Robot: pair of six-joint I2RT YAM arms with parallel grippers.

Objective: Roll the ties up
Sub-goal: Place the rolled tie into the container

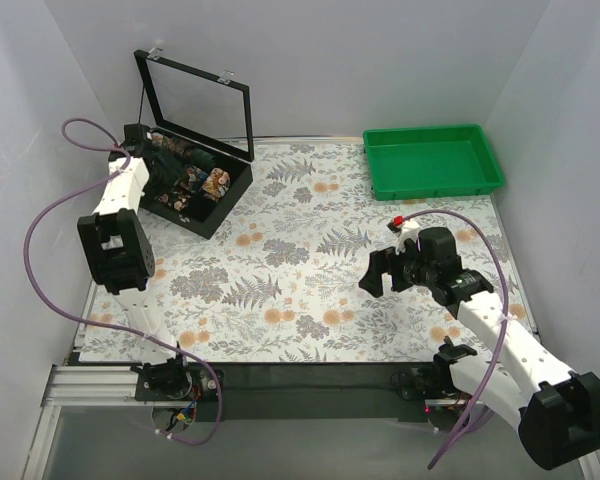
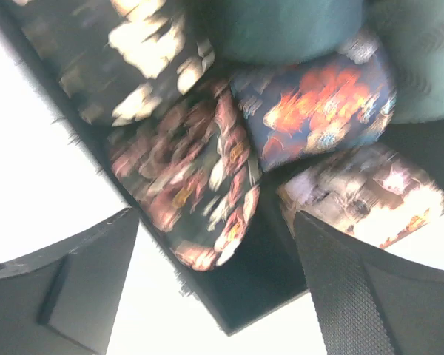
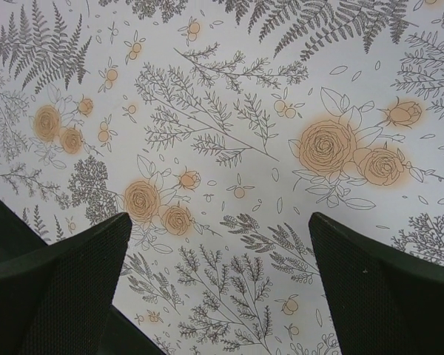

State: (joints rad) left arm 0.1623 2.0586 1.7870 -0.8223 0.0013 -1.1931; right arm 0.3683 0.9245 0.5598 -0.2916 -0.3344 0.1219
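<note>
Several rolled ties (image 1: 187, 172) fill the open black box (image 1: 208, 212) at the back left. In the left wrist view I look down on them: a dark roll with pink print (image 2: 192, 170), a navy one with orange print (image 2: 318, 111), a teal one (image 2: 281, 29) and a pale-patterned one (image 2: 370, 196). My left gripper (image 2: 216, 222) hangs open over the box's corner, its fingers (image 2: 81, 281) apart and gripping nothing. Over the floral cloth right of centre, my right gripper (image 1: 380, 270) (image 3: 218, 222) stands open and empty.
The box's glass lid (image 1: 200, 100) stands upright behind it. A green tray (image 1: 435, 160) sits at the back right. The floral table covering (image 1: 300, 280) spreads between the arms. White walls close in on both sides.
</note>
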